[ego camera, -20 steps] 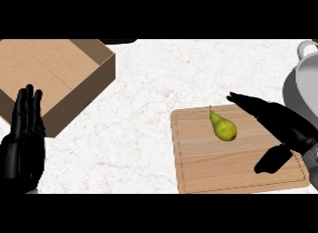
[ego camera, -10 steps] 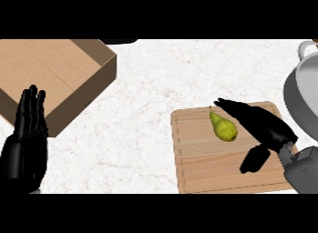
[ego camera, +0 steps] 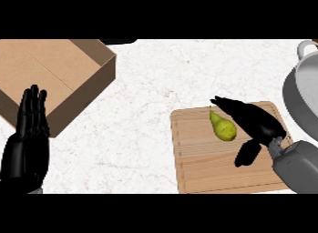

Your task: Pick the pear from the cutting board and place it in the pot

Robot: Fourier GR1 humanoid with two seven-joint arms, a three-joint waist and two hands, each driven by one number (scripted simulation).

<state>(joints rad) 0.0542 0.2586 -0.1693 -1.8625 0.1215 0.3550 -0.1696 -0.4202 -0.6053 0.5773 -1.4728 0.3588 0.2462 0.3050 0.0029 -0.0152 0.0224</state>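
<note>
Pear (ego camera: 223,127) on cutting board (ego camera: 208,168); right hand (ego camera: 255,122) fingers (ego camera: 230,105) open beside it.

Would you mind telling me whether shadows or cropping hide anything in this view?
Head view: lighting is even, with no glare on the pear; the pot is cut by the right edge; the right hand covers part of the cutting board.

Pear (ego camera: 223,129) yellow-green, darker brownish stem. Cutting board (ego camera: 208,168) light wood, fine grain lines. Worktop (ego camera: 154,82) white with faint grey-beige marbling. Pot (ego camera: 314,102) silver-grey metal, paler inside. Cardboard box (ego camera: 47,73) tan, darker brown walls. Both hands black: left hand (ego camera: 27,145), right hand (ego camera: 255,125); right forearm (ego camera: 302,166) grey.
</note>
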